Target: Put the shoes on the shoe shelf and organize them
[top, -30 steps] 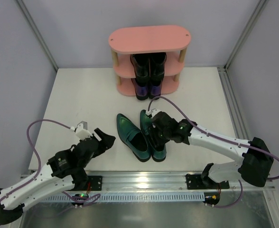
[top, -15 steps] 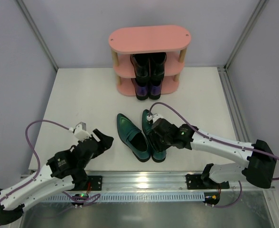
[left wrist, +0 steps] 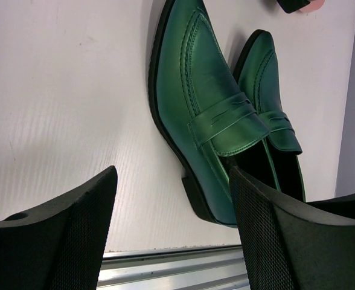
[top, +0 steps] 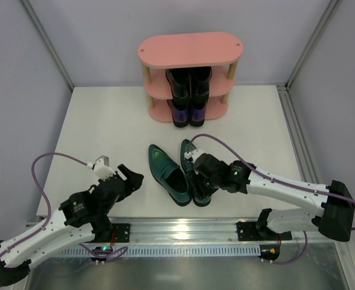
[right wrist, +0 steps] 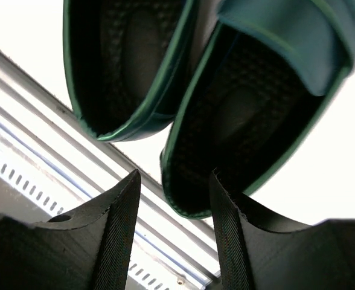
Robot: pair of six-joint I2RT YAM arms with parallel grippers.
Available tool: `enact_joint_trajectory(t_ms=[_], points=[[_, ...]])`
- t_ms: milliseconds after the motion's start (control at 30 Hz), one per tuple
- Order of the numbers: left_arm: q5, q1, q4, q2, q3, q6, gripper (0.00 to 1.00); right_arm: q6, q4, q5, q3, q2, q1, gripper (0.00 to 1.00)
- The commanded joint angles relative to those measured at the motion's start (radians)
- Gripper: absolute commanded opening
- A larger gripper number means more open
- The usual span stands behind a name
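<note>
The pink three-tier shoe shelf (top: 189,49) stands at the back middle. The black pair (top: 189,84) is on its middle board and the purple pair (top: 186,113) on its bottom board. The teal-green pair lies on the table: the left shoe (top: 167,172) (left wrist: 204,115) and the right shoe (top: 187,152) (left wrist: 274,121), toes toward the shelf. My right gripper (top: 200,185) (right wrist: 174,232) is open, low over the right shoe's heel opening (right wrist: 226,139), with the heel rim between its fingers. My left gripper (top: 133,180) (left wrist: 174,235) is open and empty, left of the pair.
A metal rail (top: 183,232) runs along the table's near edge, just behind the green shoes' heels. It also shows in the right wrist view (right wrist: 38,103). Grey walls and frame posts close the sides and back. The shelf's top board holds nothing.
My right gripper has slid along the right green shoe from its middle toward the heel at the near edge. The left arm has barely moved. The shoes lie where they were.
</note>
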Motion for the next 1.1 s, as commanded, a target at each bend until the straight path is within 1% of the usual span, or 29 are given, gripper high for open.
enact_joint_trajectory(t_ms=[0,133,167,267,300,367,400,467,500,533,633,667,733,767,833,867,933,967,1033,1067], points=[[-0.05,0.002,0.0,0.003,0.012,-0.011,0.74,-0.026,0.015,-0.045,-0.007,0.039,0.041,0.51],[-0.045,0.002,0.005,0.003,0.009,-0.011,0.74,-0.026,0.018,-0.042,-0.017,0.079,0.043,0.47],[-0.042,0.002,0.01,0.004,0.007,-0.009,0.74,-0.026,0.02,-0.039,-0.019,0.093,0.042,0.44],[-0.019,0.002,0.045,0.027,-0.001,0.004,0.74,-0.032,0.037,-0.025,-0.023,0.142,0.042,0.4],[-0.011,0.002,0.069,0.035,-0.005,0.018,0.74,-0.034,0.04,-0.02,-0.019,0.17,0.042,0.35],[0.004,0.004,0.082,0.064,-0.007,0.028,0.74,-0.041,0.049,0.006,-0.011,0.191,0.042,0.27],[0.004,0.002,0.091,0.093,-0.01,0.034,0.74,-0.045,0.051,0.015,0.001,0.202,0.042,0.2],[-0.01,0.004,0.097,0.144,-0.013,0.031,0.74,-0.054,0.046,0.061,0.031,0.233,0.042,0.15],[-0.013,0.002,0.112,0.159,-0.016,0.029,0.73,-0.055,0.042,0.085,0.044,0.243,0.041,0.08],[-0.028,0.004,0.122,0.172,-0.03,0.031,0.72,-0.058,0.029,0.121,0.055,0.265,0.038,0.05],[-0.047,0.007,0.16,0.201,-0.054,0.021,0.61,-0.074,0.023,0.148,0.087,0.291,0.029,0.04],[-0.048,0.011,0.169,0.207,-0.059,0.023,0.56,-0.078,0.023,0.161,0.093,0.294,0.023,0.04],[-0.051,0.018,0.184,0.208,-0.071,0.024,0.48,-0.091,0.023,0.168,0.104,0.3,0.018,0.04],[-0.056,0.027,0.186,0.207,-0.074,0.028,0.41,-0.095,0.023,0.173,0.107,0.3,0.013,0.04],[-0.057,0.039,0.195,0.202,-0.082,0.043,0.35,-0.104,0.018,0.185,0.111,0.3,0.004,0.04],[-0.057,0.047,0.197,0.199,-0.089,0.047,0.27,-0.107,0.017,0.19,0.113,0.297,0.001,0.04],[-0.051,0.074,0.206,0.196,-0.099,0.058,0.2,-0.112,0.014,0.198,0.111,0.288,-0.02,0.04],[-0.05,0.085,0.223,0.195,-0.111,0.067,0.12,-0.111,0.023,0.195,0.108,0.282,-0.026,0.04],[-0.028,0.125,0.247,0.195,-0.126,0.077,0.01,-0.112,0.032,0.178,0.108,0.27,-0.043,0.04],[-0.018,0.136,0.267,0.201,-0.135,0.092,0.01,-0.115,0.04,0.179,0.11,0.268,-0.045,0.04]])
